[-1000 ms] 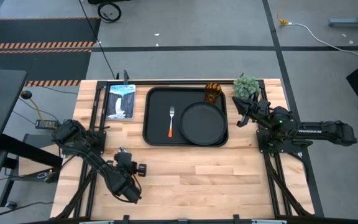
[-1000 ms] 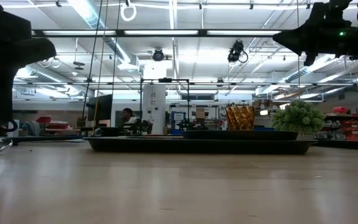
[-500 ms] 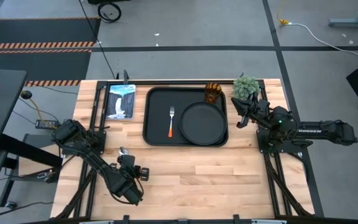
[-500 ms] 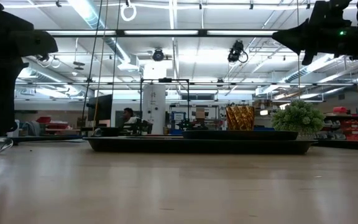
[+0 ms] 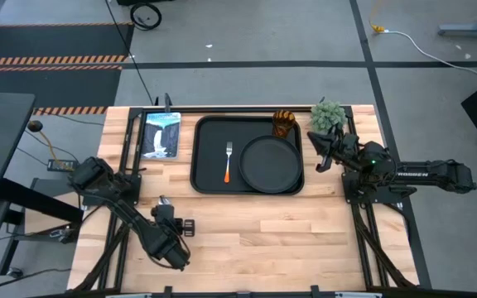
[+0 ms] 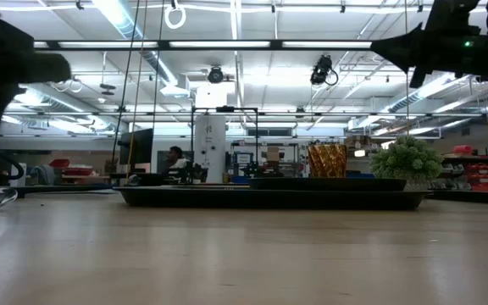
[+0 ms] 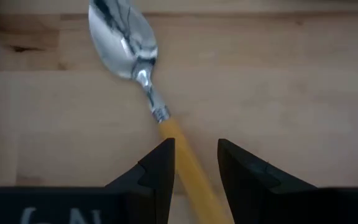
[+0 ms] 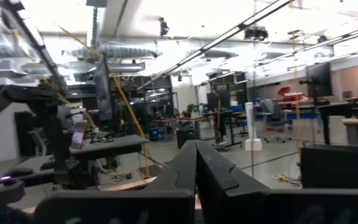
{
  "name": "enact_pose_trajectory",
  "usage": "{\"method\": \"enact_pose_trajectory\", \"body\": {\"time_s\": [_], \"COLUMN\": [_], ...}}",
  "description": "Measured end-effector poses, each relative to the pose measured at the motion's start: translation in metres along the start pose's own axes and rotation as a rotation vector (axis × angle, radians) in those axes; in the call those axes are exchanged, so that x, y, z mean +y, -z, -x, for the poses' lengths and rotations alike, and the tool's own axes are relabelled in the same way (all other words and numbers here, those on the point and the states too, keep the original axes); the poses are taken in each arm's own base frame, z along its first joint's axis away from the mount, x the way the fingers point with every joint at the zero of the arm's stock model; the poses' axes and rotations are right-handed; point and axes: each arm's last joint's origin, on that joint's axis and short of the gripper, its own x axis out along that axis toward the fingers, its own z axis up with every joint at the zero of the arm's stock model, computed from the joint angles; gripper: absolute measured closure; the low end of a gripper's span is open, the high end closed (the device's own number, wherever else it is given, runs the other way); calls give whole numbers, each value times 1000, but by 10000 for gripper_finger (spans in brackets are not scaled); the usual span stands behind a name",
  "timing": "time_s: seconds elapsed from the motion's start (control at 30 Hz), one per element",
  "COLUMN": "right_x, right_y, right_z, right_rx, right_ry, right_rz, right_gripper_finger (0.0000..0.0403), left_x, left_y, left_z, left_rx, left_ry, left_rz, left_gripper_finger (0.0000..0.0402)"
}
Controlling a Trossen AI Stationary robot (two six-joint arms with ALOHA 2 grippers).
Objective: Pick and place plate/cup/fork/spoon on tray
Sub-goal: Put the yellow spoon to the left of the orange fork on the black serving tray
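The spoon [image 7: 143, 74] lies flat on the wooden table near its left front, silver bowl [image 5: 162, 201] toward the far side. My left gripper [image 7: 196, 155] is open low over it, a finger on either side of the yellow handle [image 7: 188, 163]; I cannot tell whether they touch it. The black tray [image 5: 208, 170] holds the fork [image 5: 228, 162], the round plate [image 5: 272, 163] and the amber cup [image 5: 283, 124] in its far right corner. My right gripper [image 5: 317, 153] is shut and empty, raised beside the tray's right edge.
A small green potted plant [image 5: 328, 114] stands at the far right, just beyond my right gripper. A framed picture [image 5: 161, 133] lies left of the tray. Bare wood [image 5: 305, 236] stretches along the near side of the table.
My left arm has shifted a little over the spoon, which lies where it was.
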Motion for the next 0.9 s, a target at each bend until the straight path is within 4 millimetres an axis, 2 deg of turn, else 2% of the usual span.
{"method": "enact_pose_trajectory", "body": {"time_s": [0.27,0.57,0.77,0.9], "right_x": [2,2,2,3], "right_y": [1,2,2,2], "right_z": [0,-1,-1,-1], "right_rx": [7,19,19,20], "right_ry": [-58,-66,-80,-86], "right_rz": [-3,-1,-1,-2], "right_gripper_finger": [394,394,394,394], "left_x": [-4,7,2,-4], "left_y": [-6,7,14,20], "left_z": [-3,1,2,3], "left_rx": [5,46,75,130], "left_ry": [-36,-59,43,117], "left_rz": [11,-79,-115,-215], "left_gripper_finger": [271,271,271,271]}}
